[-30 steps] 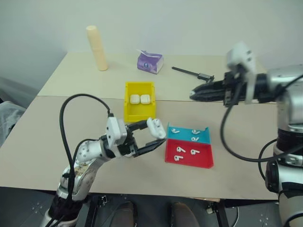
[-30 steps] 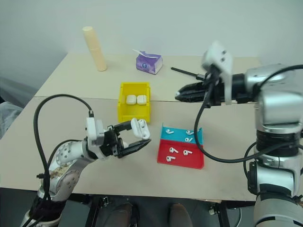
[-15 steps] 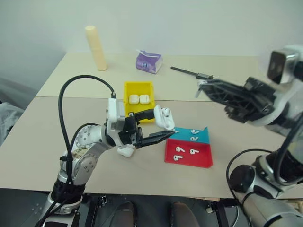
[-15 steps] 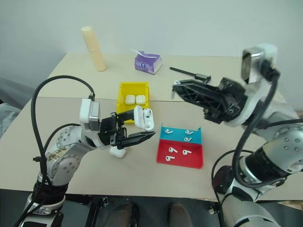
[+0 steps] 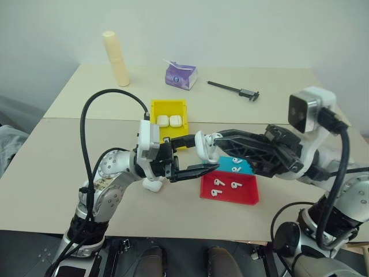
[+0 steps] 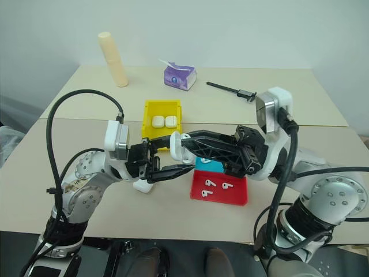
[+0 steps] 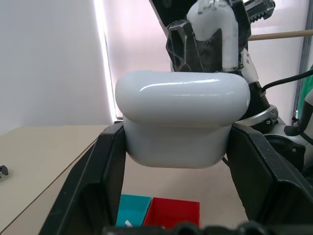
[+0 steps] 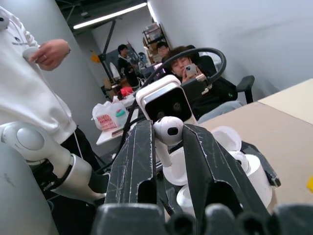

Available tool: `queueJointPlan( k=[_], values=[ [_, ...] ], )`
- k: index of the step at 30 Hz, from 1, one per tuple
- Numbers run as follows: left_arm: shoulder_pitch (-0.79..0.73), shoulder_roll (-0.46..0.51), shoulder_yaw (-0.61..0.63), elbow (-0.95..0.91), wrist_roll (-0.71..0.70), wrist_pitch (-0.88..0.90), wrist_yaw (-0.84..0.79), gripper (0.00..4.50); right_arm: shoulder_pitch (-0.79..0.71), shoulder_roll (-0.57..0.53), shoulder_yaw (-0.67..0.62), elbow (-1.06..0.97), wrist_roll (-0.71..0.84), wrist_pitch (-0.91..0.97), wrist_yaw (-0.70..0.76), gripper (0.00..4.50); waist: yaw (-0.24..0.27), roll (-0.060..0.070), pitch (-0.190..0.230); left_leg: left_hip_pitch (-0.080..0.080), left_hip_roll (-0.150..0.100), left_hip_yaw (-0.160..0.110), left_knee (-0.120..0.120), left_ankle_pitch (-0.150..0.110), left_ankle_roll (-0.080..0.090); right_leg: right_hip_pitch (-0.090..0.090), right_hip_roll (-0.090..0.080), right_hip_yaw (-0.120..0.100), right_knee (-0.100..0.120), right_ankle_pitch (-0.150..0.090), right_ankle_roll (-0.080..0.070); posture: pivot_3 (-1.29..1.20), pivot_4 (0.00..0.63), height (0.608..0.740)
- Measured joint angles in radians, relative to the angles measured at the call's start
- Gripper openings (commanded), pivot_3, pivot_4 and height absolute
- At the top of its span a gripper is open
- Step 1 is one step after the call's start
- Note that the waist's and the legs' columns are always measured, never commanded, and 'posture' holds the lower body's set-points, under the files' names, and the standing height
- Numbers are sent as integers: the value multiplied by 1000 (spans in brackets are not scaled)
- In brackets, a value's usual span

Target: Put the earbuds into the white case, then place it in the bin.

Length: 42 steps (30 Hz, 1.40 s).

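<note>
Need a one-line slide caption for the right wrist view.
Right gripper pinching an earbud just above the open white case, people in the background.

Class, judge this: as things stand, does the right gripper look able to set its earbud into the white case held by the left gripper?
Probably yes: the right gripper holds the earbud right beside the white case clamped in the left gripper, nothing between them.

A beige table [image 5: 69, 173] carries a yellow bin [image 5: 169, 128], and near it a teal tray [image 5: 245, 167] touching a red tray [image 5: 230, 193]. At the far edge stand a cream cylinder [image 5: 117, 59], a purple tissue pack [image 5: 181, 75] and a black tool [image 5: 233, 89].
</note>
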Motion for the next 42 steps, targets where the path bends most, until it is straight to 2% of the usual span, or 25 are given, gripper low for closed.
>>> queueJointPlan(
  k=[7, 13, 29, 31, 32, 35, 42],
  values=[
    [0, -12, 0, 1, 5, -1, -5, 2784, 78, -98, 103, 1, 65, -150, -66, 641, 1, 0, 0, -1, 0, 0, 0, 0, 0, 1, 0, 0, -3, 1, 1, 0, 150, 740],
    [5, -16, 0, 1, 18, -2, -7, 2784, 130, -183, 166, 4, 67, -263, -64, 641, 1, 0, 0, -1, 0, -1, 0, 0, 0, 1, 0, 0, -3, 1, 2, 0, 150, 740],
    [9, -33, 0, 18, 40, -16, -4, 2784, 215, -296, 278, 4, 73, -443, -41, 641, 2, 0, 0, -2, 0, -1, 0, 0, 0, 1, 0, 0, -4, 1, 2, 0, 150, 740],
    [9, -34, 0, 18, 41, -16, -4, 2784, 218, -309, 289, -1, 63, -463, -39, 1334, 3, 0, 0, -2, 0, -1, 0, 0, 0, 1, 0, 0, -4, 1, 2, 0, 150, 740],
    [9, -34, 0, 19, 41, -16, -5, 2784, 221, -318, 295, -5, 57, -475, -34, 1495, 3, 0, 0, -2, 0, -1, 0, 0, 0, 1, 0, 0, -4, 1, 2, 0, 150, 740],
    [11, -34, 1, 27, 47, -16, -3, 2784, 227, -338, 313, -19, 44, -499, -18, 2451, 3, 0, 0, -2, 0, -1, 0, 0, 0, 1, 0, 0, -4, 1, 2, 0, 150, 740],
    [10, -39, 1, 46, 61, -25, -17, 2784, 259, -418, 311, -18, 44, -539, 44, 2451, 5, -1, 0, -2, 0, -1, 0, 0, 0, 1, 0, 0, -4, 1, 2, 0, 150, 740]
  ],
)
